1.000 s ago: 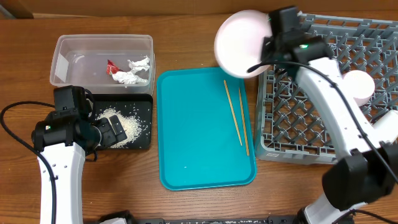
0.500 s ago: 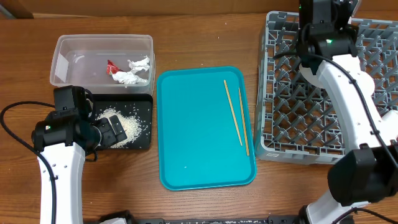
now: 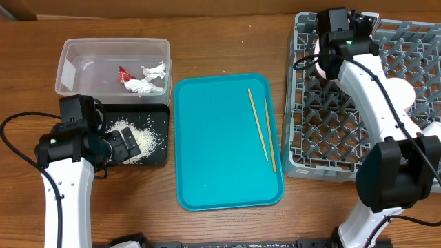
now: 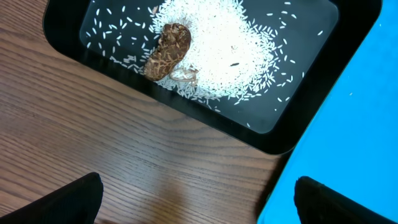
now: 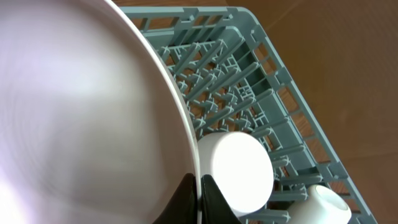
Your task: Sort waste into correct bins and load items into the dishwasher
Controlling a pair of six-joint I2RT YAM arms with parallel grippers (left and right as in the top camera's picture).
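My right gripper point(image 3: 335, 43) is shut on the rim of the large white plate point(image 5: 81, 118), held on edge over the far left part of the grey dish rack point(image 3: 324, 127). Overhead, only a sliver of the plate point(image 3: 319, 60) shows. A white bowl point(image 5: 239, 168) and a small cup point(image 5: 323, 202) sit in the rack point(image 5: 249, 81). Two chopsticks point(image 3: 259, 125) lie on the teal tray point(image 3: 220, 145). My left gripper point(image 4: 199, 208) hangs open beside the black tray point(image 4: 292, 134), which holds rice point(image 4: 230, 50) and a brown scrap point(image 4: 168, 50).
The clear tub point(image 3: 76, 58) at the back left holds a red wrapper point(image 3: 124, 72) and crumpled tissue point(image 3: 148, 81). The black tray point(image 3: 160, 134) lies just in front of it. Bare wood table point(image 4: 93, 137) surrounds the trays.
My right arm swung the plate from beside the rack's left corner to over the rack and turned it on edge. The left arm has not moved.
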